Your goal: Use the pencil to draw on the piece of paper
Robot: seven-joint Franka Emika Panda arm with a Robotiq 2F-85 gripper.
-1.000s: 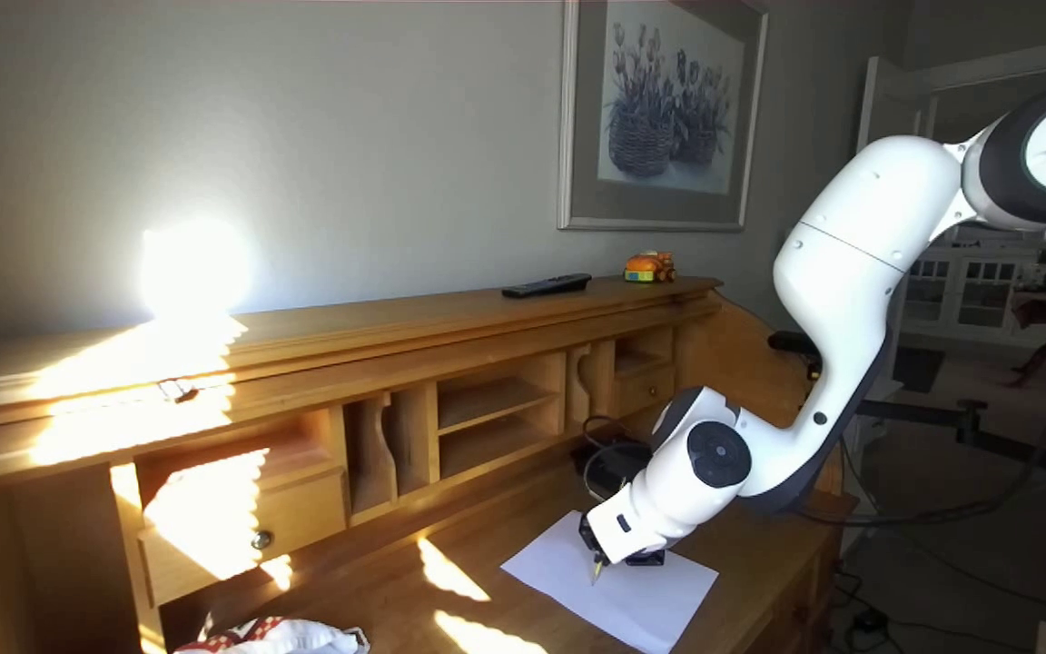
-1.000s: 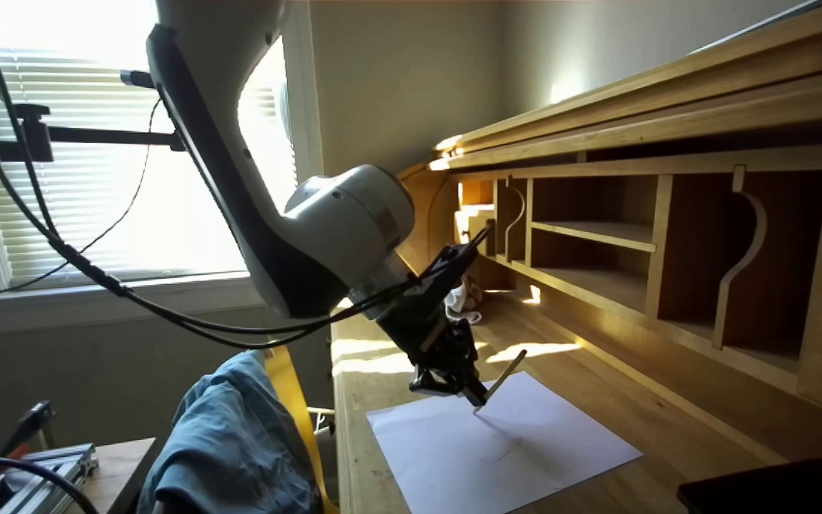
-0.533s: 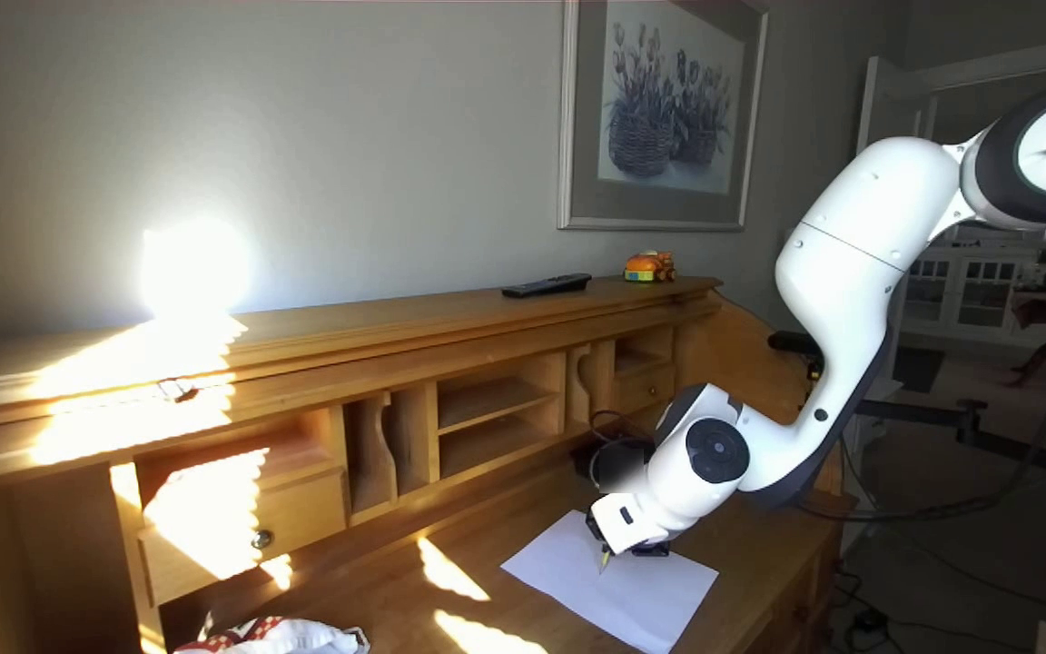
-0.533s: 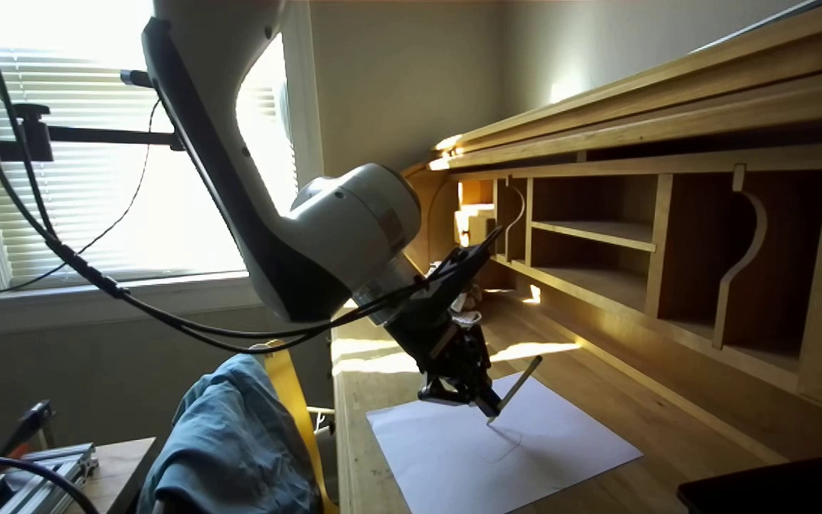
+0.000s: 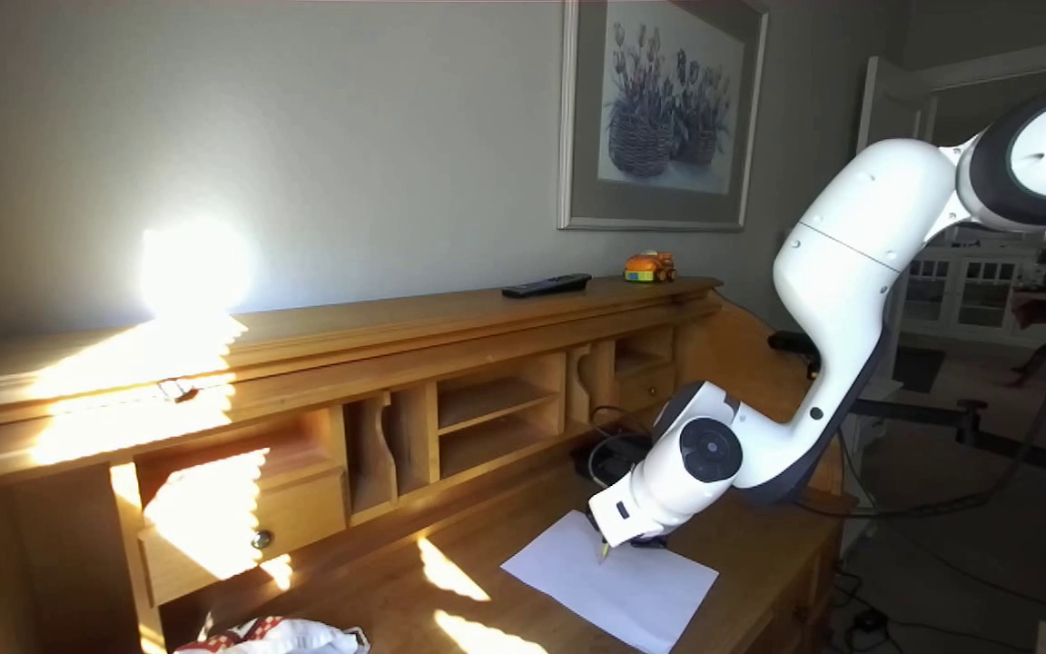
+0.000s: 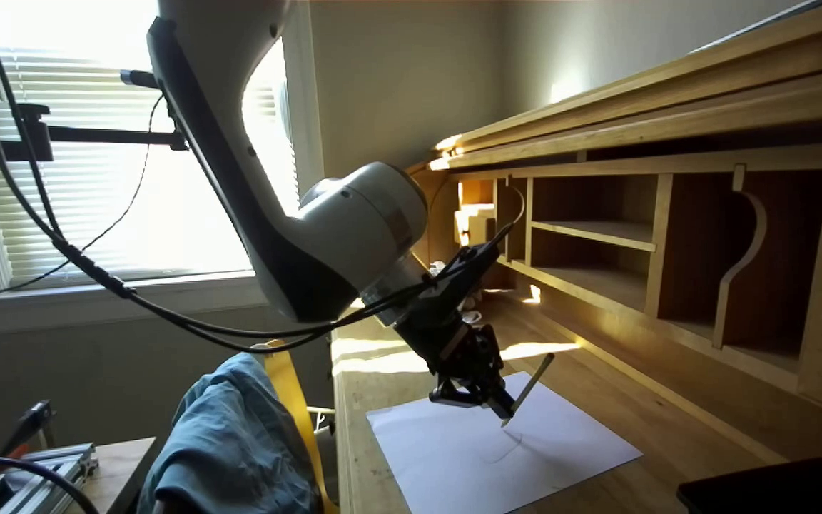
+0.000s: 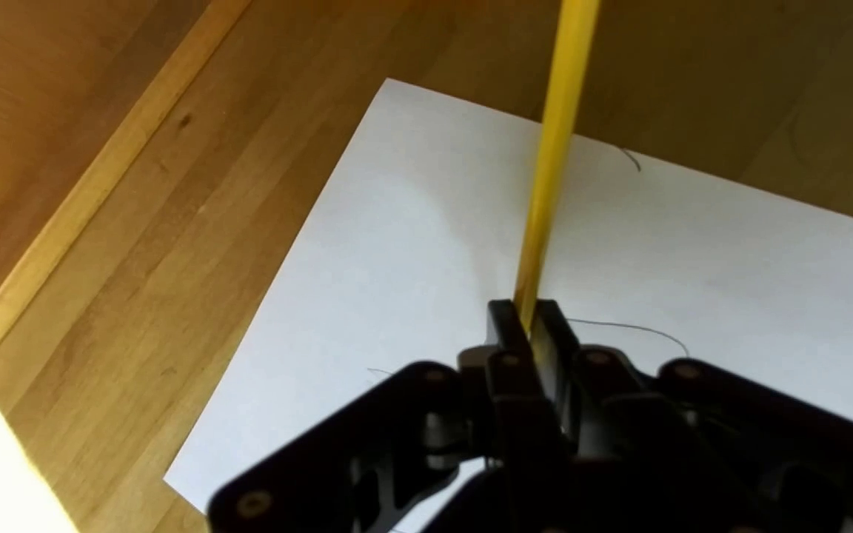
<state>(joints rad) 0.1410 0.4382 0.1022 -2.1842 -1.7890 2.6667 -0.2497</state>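
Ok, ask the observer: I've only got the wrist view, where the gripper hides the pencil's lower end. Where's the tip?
Observer: In both exterior views the pencil pokes out below the gripper, its tip over the paper; whether it touches, I can't tell.
Operator: Anything else on the desk near the paper?
Observer: In an exterior view, a dark tray, apart from the paper.
Operator: And on the top ledge?
Observer: A remote and, apart from it, a toy truck.

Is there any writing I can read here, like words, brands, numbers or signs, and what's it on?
None: no word, brand, number or sign is readable in any view.
Pencil: no lettering can be made out.
Paper: thin curved lines, no readable letters.
Black remote: any button markings too small to read.
Orange toy vehicle: any markings too small to read.
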